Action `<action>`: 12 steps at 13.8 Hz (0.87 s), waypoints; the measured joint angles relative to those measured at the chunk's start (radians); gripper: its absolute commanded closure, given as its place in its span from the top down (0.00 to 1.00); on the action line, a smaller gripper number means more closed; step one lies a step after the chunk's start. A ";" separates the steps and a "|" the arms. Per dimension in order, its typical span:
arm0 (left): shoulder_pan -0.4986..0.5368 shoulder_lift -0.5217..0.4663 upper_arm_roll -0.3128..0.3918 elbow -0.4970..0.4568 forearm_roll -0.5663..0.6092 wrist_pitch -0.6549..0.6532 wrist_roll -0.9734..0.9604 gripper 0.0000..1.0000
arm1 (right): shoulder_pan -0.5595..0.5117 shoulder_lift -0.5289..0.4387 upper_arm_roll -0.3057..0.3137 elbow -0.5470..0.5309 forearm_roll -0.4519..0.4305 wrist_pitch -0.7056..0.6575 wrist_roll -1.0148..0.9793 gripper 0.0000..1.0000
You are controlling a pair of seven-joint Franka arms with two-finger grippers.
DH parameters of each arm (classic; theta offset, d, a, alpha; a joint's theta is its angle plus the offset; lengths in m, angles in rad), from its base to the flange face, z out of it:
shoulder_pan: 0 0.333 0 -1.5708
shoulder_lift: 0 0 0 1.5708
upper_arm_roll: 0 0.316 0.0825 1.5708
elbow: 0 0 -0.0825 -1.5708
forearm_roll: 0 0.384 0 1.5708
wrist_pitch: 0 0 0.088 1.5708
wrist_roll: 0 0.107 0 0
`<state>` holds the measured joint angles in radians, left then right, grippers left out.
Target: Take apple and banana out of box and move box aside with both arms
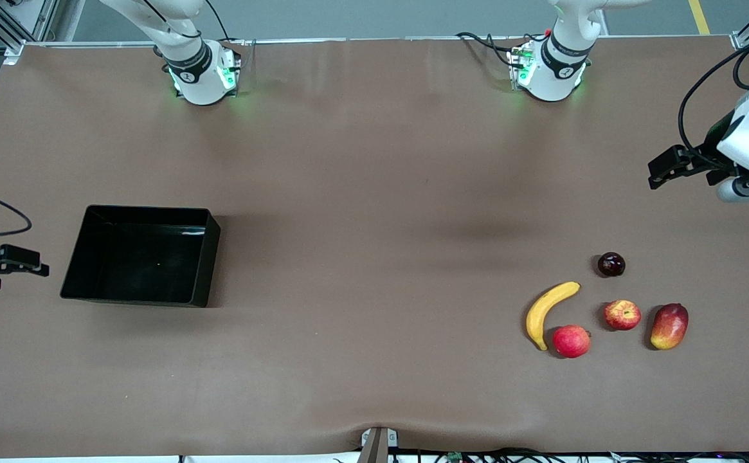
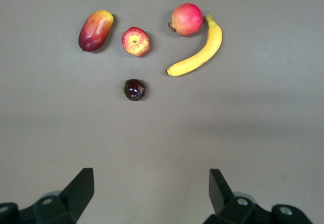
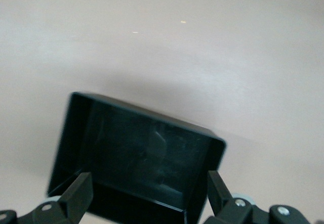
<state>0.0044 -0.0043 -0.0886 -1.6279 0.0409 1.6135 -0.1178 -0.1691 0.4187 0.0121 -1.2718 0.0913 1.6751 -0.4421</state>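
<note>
- Fruits number five in the front view, grouped on the brown table [image 1: 374, 193] toward my left arm's end: one banana [image 1: 549, 312], one apple [image 1: 622, 314], one rounder red fruit [image 1: 571, 341], one red-and-yellow oval fruit [image 1: 669, 326] and one small dark fruit [image 1: 611, 264].
- One box [image 1: 143, 255] sits toward my right arm's end, well apart from the fruits, black, shallow and upright.
- My left gripper [image 1: 660, 168] hangs over the table at my left arm's end; my right gripper [image 1: 27, 265] hangs just beside the box at the other end.
- Left wrist view: the same five fruits. The banana [image 2: 198, 49] is long, curved and yellow, touching or nearly touching the rounder red fruit [image 2: 186, 19]. The apple [image 2: 135, 41] is small, red with yellow patches, between that fruit and the oval one [image 2: 95, 30]. The dark fruit [image 2: 134, 89] lies apart. My left gripper [image 2: 152, 193] has its fingers spread wide, gripping nothing.
- Right wrist view: one box [image 3: 126, 153], glossy inside; what it holds is hard to tell in this blur. My right gripper [image 3: 147, 196] is spread wide too, the box in view beyond its fingers.
</note>
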 measured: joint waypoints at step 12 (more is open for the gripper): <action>-0.001 -0.070 -0.016 -0.029 -0.016 -0.023 0.082 1.00 | 0.134 -0.462 -0.014 -0.317 -0.073 -0.248 0.464 1.00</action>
<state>0.0032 -0.0741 -0.1046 -1.6567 0.0246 1.5902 -0.0360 -0.0355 -0.0438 -0.0014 -1.5893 0.0187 1.4270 0.0223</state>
